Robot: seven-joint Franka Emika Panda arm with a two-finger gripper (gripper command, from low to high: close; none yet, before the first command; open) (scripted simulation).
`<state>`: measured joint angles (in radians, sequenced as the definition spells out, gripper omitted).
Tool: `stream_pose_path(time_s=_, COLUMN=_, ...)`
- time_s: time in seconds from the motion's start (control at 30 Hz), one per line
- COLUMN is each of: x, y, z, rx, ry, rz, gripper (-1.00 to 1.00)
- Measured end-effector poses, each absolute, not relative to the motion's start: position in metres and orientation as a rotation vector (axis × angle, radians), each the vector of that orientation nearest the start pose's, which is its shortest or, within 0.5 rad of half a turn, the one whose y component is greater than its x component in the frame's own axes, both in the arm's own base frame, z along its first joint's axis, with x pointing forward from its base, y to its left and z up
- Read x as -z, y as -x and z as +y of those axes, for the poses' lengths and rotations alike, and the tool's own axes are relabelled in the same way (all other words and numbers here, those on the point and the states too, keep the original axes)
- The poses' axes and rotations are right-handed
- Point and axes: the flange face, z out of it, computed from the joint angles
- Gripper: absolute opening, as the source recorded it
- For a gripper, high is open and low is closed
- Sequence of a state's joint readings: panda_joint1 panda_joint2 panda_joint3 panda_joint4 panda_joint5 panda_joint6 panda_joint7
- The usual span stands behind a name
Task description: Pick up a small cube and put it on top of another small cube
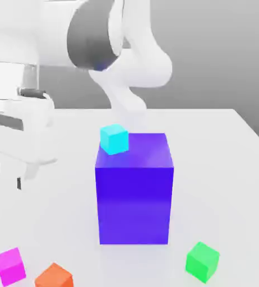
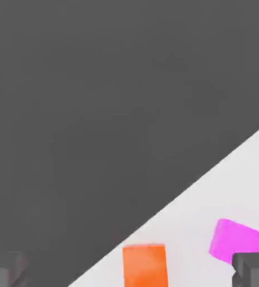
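One magenta cube (image 2: 236, 240) — beside open gripper (image 2: 129, 272), untouched

The big blue-violet block (image 1: 134, 196) looked smooth with a faint sheen. The magenta cube (image 1: 10, 265) and orange cube (image 1: 54, 277) appeared plain and matt, on a smooth, pale matt table (image 1: 232, 185).

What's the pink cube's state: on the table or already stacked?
On the table. The pink cube sits on the white table beside the orange cube, with nothing under or on it; not held.
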<state>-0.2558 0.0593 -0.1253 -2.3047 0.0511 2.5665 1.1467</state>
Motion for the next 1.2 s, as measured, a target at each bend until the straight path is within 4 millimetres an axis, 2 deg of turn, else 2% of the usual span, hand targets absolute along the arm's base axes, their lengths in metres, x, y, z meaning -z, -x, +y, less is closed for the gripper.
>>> stream_pose_path(time_s=0.1, x=-0.286, y=-0.491, z=-0.219, rx=0.172, ry=2.081, rz=2.260, gripper=0.00)
stream_pose_path(time_s=0.23, x=-0.213, y=-0.470, z=-0.245, rx=0.037, ry=1.970, rz=2.428, gripper=0.00)
stream_pose_path(time_s=0.4, x=-0.138, y=-0.463, z=-0.252, rx=0.002, ry=1.937, rz=2.473, gripper=0.00)
stream_pose_path(time_s=0.43, x=-0.130, y=-0.462, z=-0.252, rx=0.001, ry=1.936, rz=2.474, gripper=-1.00)
stream_pose_path(time_s=0.63, x=-0.126, y=-0.462, z=-0.252, rx=0.002, ry=1.936, rz=2.474, gripper=-1.00)
stream_pose_path(time_s=0.7, x=-0.141, y=-0.463, z=-0.253, rx=0.002, ry=1.936, rz=2.474, gripper=-1.00)
stream_pose_path(time_s=0.8, x=-0.180, y=-0.462, z=-0.252, rx=0.002, ry=1.936, rz=2.473, gripper=-1.00)
stream_pose_path(time_s=0.83, x=-0.189, y=-0.467, z=-0.238, rx=-0.002, ry=1.978, rz=2.436, gripper=-1.00)
stream_pose_path(time_s=0.9, x=-0.198, y=-0.483, z=-0.189, rx=-0.013, ry=2.124, rz=2.298, gripper=-1.00)
stream_pose_path(time_s=1.0, x=-0.209, y=-0.496, z=-0.114, rx=-0.022, ry=2.329, rz=2.079, gripper=-1.00)
stream_pose_path(time_s=1.1, x=-0.219, y=-0.497, z=-0.038, rx=-0.025, ry=2.519, rz=1.840, gripper=-1.00)
stream_pose_path(time_s=1.2, x=-0.229, y=-0.485, z=0.037, rx=-0.020, ry=2.698, rz=1.575, gripper=-1.00)
